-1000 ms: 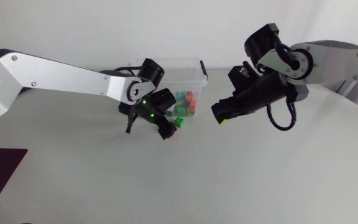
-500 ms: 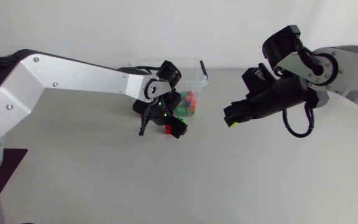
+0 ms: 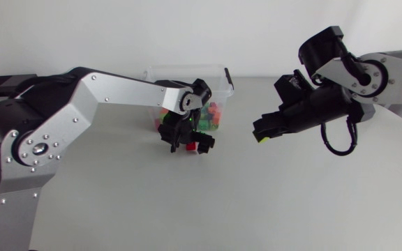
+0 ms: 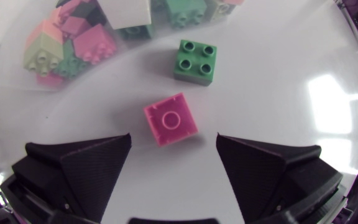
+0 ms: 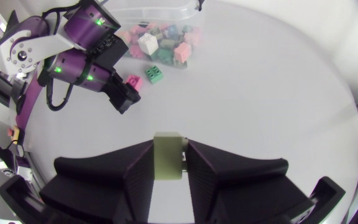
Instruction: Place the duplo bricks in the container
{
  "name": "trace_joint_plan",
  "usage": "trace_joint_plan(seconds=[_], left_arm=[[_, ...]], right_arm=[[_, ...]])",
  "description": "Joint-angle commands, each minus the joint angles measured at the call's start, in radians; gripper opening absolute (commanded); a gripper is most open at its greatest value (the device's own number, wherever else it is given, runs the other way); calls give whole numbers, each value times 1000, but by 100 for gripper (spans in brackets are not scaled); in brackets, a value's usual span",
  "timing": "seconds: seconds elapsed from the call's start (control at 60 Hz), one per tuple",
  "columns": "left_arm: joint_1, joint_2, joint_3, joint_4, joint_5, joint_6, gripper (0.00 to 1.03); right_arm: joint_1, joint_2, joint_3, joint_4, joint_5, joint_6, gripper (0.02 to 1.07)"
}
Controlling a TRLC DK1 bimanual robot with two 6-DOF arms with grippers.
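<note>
- Pink duplo brick (image 4: 171, 118) lies on the table between the spread fingers of the left gripper (image 4: 173, 138), touching neither.
- Green brick (image 4: 195, 60) sits just ahead of it, with the container (image 3: 218, 70) of bricks beyond.
- Right gripper (image 5: 169, 149) clamps a pale yellow-green brick (image 5: 166, 165), well apart from the container.

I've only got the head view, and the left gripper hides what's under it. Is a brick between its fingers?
Observer: Yes, a pink brick lies on the table between the left gripper's open fingers, untouched.
Operator: Any other loose brick there?
Observer: A green brick, just ahead of the pink one, near the container.
Operator: Is the right gripper holding anything?
Observer: Yes, it is shut on a pale brick.
</note>
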Motion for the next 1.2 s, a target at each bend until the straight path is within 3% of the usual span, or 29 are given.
trace_joint_plan(seconds=[0.0,0.2,0.367,0.467,0.583,0.7,0.9,1.183], left_arm=[[-12,19,42,-3,-18,-53,93],[-12,35,68,-4,-20,-77,89],[-3,49,89,-9,-20,-110,72],[1,61,101,-14,-18,-128,56],[7,73,117,-27,-15,-139,52],[11,82,118,-27,-12,-148,38],[27,85,94,-27,-11,-148,27],[48,-74,-44,-15,6,-125,23]], right_arm=[[-12,-19,-32,-8,-4,1,31],[-15,-19,-29,-9,-4,4,31],[-15,-22,-27,-12,-4,7,31],[-15,-22,-30,-11,-4,9,31],[-13,-22,-29,-12,-4,14,31],[-12,-30,-30,-12,-4,15,31],[-13,-33,-29,-12,-4,15,31],[27,0,68,-5,-3,44,31]])
